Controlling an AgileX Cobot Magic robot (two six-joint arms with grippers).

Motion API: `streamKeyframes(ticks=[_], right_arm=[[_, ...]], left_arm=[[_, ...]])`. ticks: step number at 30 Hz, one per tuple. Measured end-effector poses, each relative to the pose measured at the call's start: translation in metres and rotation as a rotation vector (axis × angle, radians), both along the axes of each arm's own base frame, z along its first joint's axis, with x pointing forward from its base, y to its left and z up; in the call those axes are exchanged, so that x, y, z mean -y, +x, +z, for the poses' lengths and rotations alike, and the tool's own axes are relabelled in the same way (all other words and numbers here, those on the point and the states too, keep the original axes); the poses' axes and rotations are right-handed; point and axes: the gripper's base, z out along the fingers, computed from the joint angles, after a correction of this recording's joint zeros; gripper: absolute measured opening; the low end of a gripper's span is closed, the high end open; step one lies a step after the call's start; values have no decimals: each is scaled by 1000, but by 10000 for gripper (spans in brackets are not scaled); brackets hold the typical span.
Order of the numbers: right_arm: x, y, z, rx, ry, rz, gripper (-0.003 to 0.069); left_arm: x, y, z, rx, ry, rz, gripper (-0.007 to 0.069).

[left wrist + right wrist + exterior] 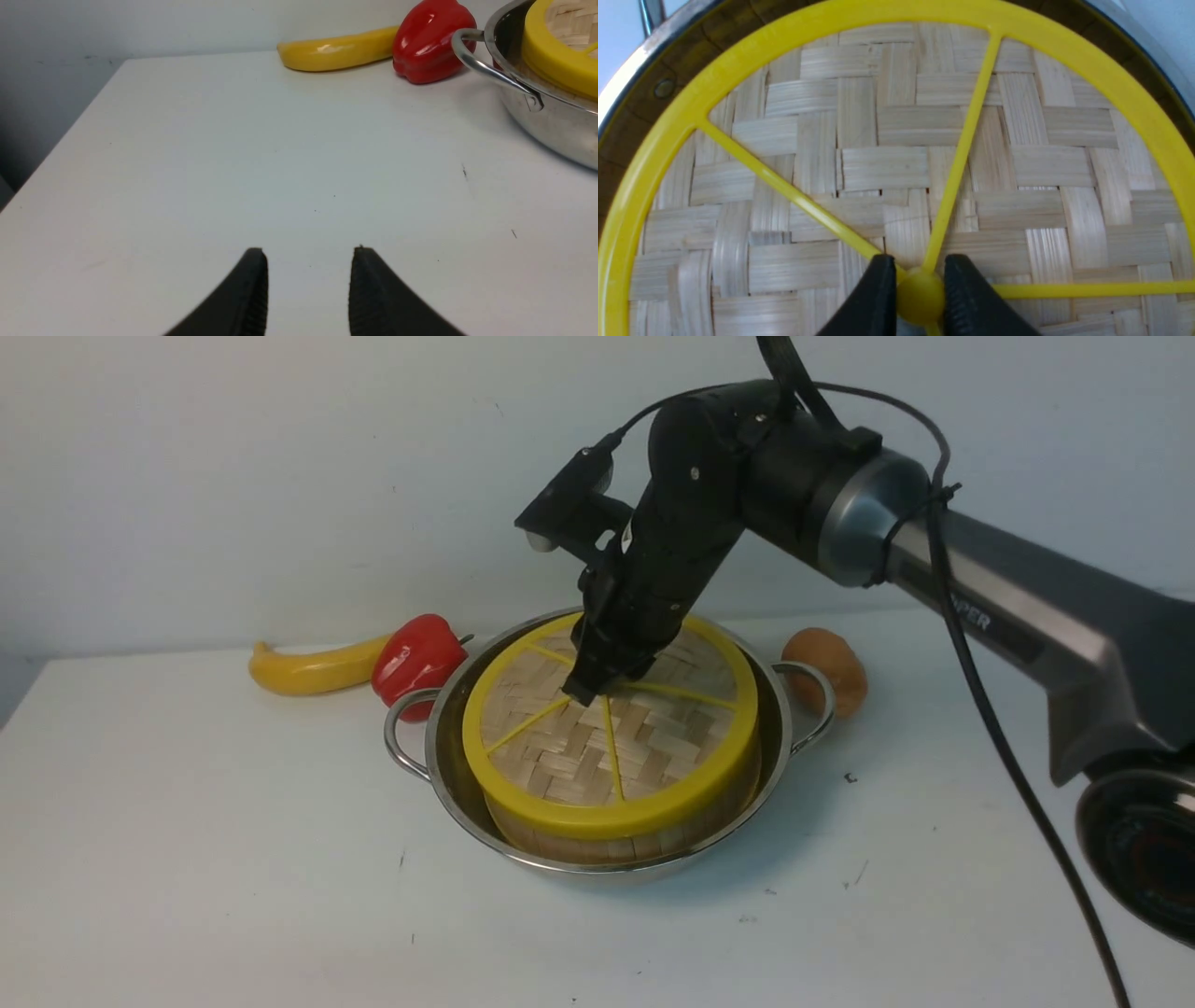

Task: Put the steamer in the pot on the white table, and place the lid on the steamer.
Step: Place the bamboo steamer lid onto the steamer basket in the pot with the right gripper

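Note:
The steel pot (439, 775) stands mid-table on the white table (187, 849). Inside it sits the steamer (597, 845), of which only a strip of slat wall shows under the lid (579, 756). The woven, yellow-rimmed lid lies on top of the steamer. My right gripper (588, 689) comes down onto the lid's centre and is shut on its yellow knob (920, 296), one finger on each side. My left gripper (308, 261) is out of the front view; it hovers open over bare table, left of the pot (551, 121), with nothing between its fingers.
A yellow banana (308, 670) and a red pepper (417, 658) lie behind the pot's left handle (401, 737). A brown round item (831, 665) sits behind the right handle. The table's left edge (60, 140) shows in the left wrist view.

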Motion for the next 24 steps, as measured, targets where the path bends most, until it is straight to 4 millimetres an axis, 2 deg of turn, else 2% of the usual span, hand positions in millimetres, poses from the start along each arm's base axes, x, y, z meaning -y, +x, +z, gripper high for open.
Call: streamKeyframes(ticks=[15, 20, 24], right_arm=[[1, 0, 0, -6, -5, -1, 141], [9, 5, 5, -19, 4, -19, 141], [23, 16, 15, 0, 34, -53, 141]], left_arm=[[0, 0, 0, 0, 0, 0, 241], [0, 0, 0, 0, 0, 0, 241], [0, 0, 0, 0, 0, 0, 241]])
